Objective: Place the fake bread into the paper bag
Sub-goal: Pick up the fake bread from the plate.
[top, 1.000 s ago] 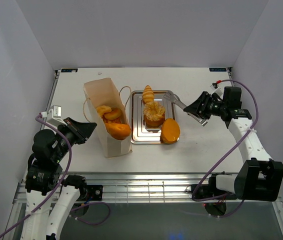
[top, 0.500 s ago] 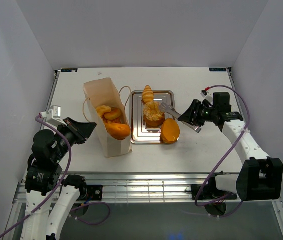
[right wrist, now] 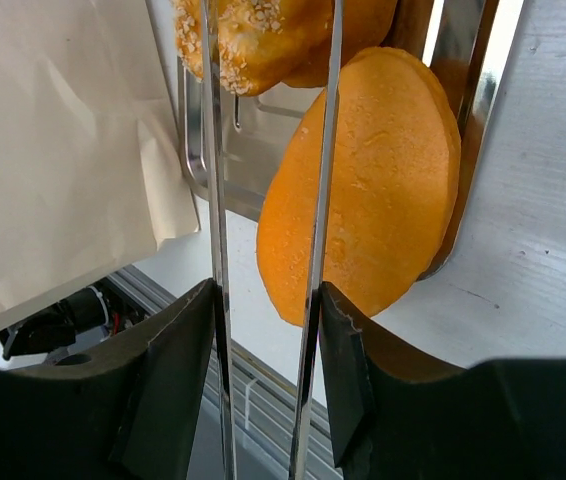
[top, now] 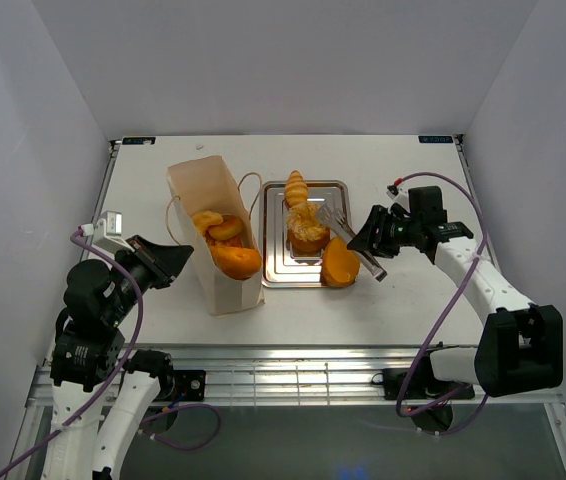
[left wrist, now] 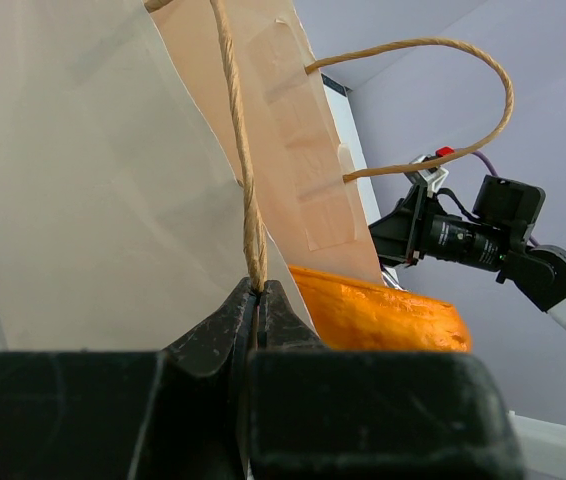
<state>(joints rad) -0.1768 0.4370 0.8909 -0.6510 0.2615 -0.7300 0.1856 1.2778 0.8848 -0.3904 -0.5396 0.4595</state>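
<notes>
The paper bag [top: 218, 288] stands open left of the silver tray [top: 275, 277], with fake bread [top: 233, 258] inside it. My left gripper [top: 178, 257] is shut on the bag's cord handle [left wrist: 246, 180], and an orange loaf [left wrist: 383, 315] shows behind it. On the tray are a seeded roll [top: 308, 228] and a braided piece [top: 295, 187]. A round flat loaf [top: 340, 262] leans on the tray's near right corner. My right gripper [top: 375, 232] is half shut on metal tongs [top: 341, 230]. Their blades [right wrist: 213, 200] reach over the round loaf [right wrist: 373, 180] and the seeded roll [right wrist: 253, 35], apart from each other.
White walls close the table on three sides. The right arm [left wrist: 473, 235] reaches in from the right of the tray. Bare table lies behind the tray and bag, and a metal rail runs along the near edge.
My right gripper has carried the tongs a little leftward and lower over the tray. The left gripper and bag have not moved.
</notes>
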